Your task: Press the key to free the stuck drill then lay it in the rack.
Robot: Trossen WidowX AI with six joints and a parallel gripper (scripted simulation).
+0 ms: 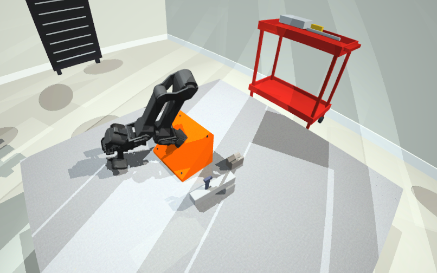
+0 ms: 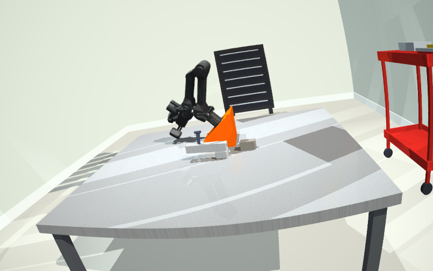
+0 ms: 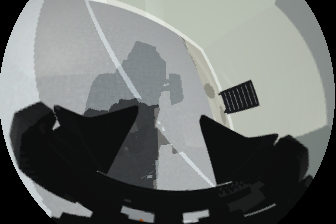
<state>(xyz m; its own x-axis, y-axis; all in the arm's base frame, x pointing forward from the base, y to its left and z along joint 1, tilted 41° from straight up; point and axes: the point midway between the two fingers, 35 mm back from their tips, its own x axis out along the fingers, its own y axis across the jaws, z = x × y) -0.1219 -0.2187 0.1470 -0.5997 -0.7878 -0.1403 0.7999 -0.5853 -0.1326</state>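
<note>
A dark blue T-shaped pin, apparently the key (image 1: 207,182) (image 2: 197,137), stands upright at a pale grey two-layer fixture (image 1: 198,196) (image 2: 206,147). I cannot make out the drill for certain; the fixture may hide it. A small tan grooved block, apparently the rack (image 1: 235,162) (image 2: 247,144), sits on the table beyond the fixture. My gripper (image 1: 118,163) (image 2: 175,132) (image 3: 170,114) is open with nothing between its fingers. It hangs above the table, to the left of the fixture and pin in the top and exterior views, and well apart from them. The wrist view shows neither fixture nor rack.
An orange wedge-shaped base (image 1: 193,153) (image 2: 226,133) carries the arm and stands close to the fixture and rack. All stand on the grey table (image 1: 264,220) (image 2: 211,202). A red cart (image 1: 288,95) (image 2: 404,140) and a black slatted cabinet (image 1: 67,37) (image 2: 245,79) (image 3: 241,97) stand beyond the table.
</note>
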